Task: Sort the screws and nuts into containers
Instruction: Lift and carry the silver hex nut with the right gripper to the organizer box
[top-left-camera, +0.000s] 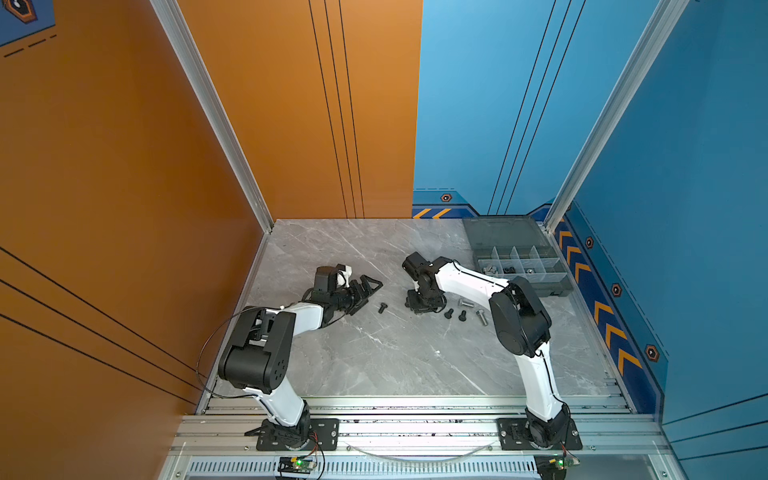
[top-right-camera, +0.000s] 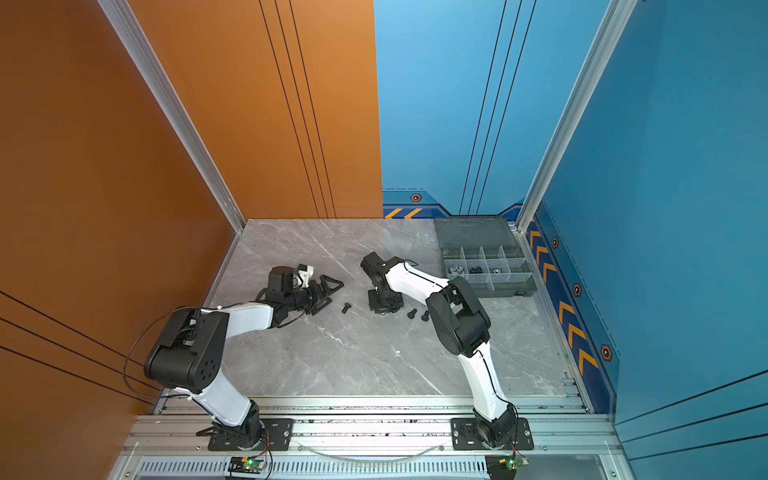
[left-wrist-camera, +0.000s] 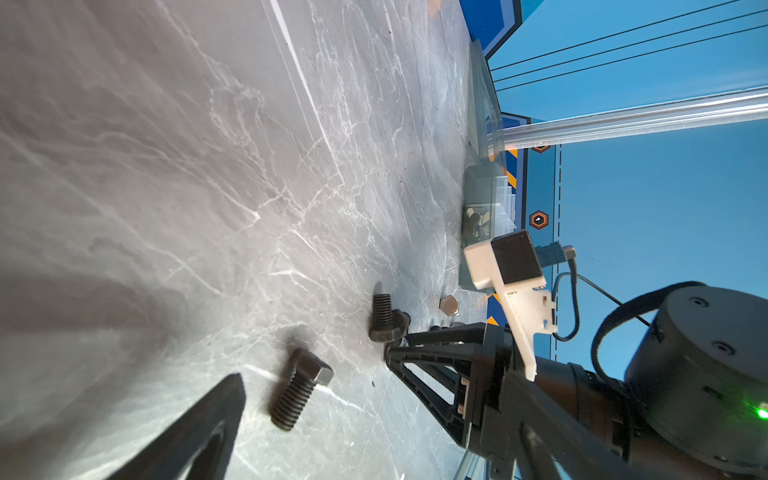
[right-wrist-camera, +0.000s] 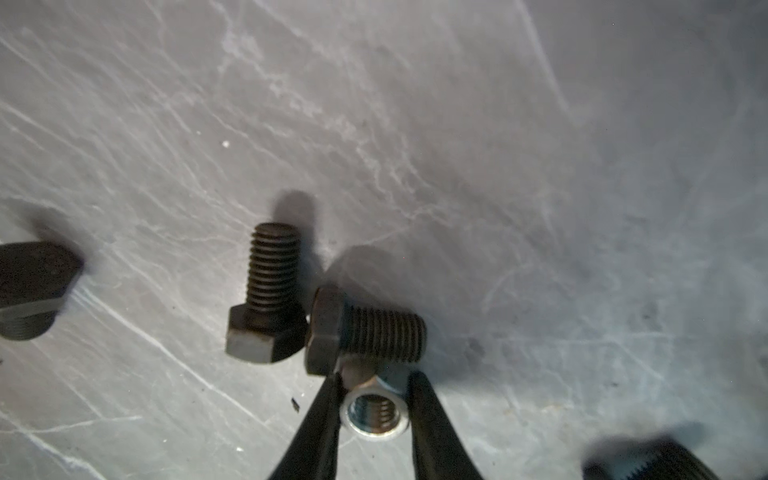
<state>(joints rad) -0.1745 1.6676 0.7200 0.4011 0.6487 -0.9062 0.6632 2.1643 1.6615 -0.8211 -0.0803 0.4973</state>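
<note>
A grey marble tabletop (top-left-camera: 374, 357) holds two robot arms. In the right wrist view, low in the frame and just right of centre, the right gripper (right-wrist-camera: 376, 377) has its two black fingers (right-wrist-camera: 320, 428) pressed against both sides of a silver hex nut (right-wrist-camera: 375, 415) lying on the table. Two black hex screws (right-wrist-camera: 270, 299) lie just above the nut, heads touching. In both top views the left gripper (top-left-camera: 368, 296) sits left of centre with its claw spread wide and holding nothing, a lone black screw (top-left-camera: 382, 308) just beside it. Two silver screws (top-left-camera: 466, 304) lie right of the right gripper. The smoky-grey organizer box (top-left-camera: 557, 287) stands open at the right rear, a few parts in its middle compartments (top-left-camera: 509, 270).
</note>
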